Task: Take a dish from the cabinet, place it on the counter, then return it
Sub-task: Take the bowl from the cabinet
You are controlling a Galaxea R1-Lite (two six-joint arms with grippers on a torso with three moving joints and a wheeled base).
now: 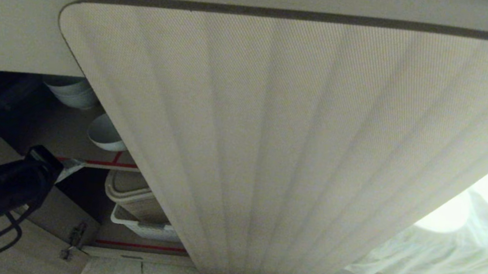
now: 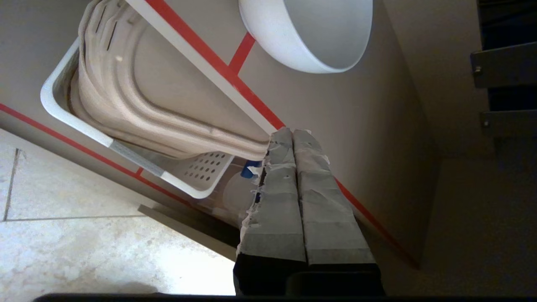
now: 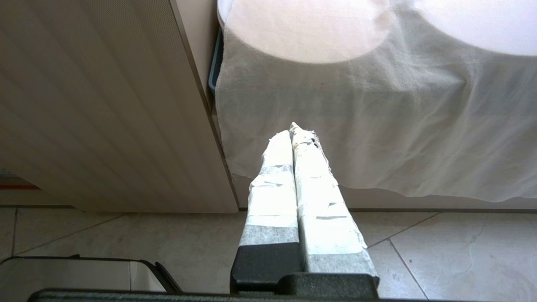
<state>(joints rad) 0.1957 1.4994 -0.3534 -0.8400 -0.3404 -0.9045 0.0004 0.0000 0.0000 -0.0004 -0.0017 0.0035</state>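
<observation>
A fluted cabinet front panel fills the head view. To its left, the robot's left hand (image 2: 293, 136), clenched and empty, reaches in at the red-taped shelf edge (image 2: 218, 65). The white dish (image 2: 310, 33) sits on that shelf. The right hand (image 3: 292, 128), also clenched, faces a white cloth (image 3: 377, 126).

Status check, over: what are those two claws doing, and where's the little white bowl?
Left gripper shut, empty, at cabinet shelf edge. Right gripper shut, parked. Small white glossy bowl on shelf, untouched. Fluted beige front panel blocks head view.
</observation>
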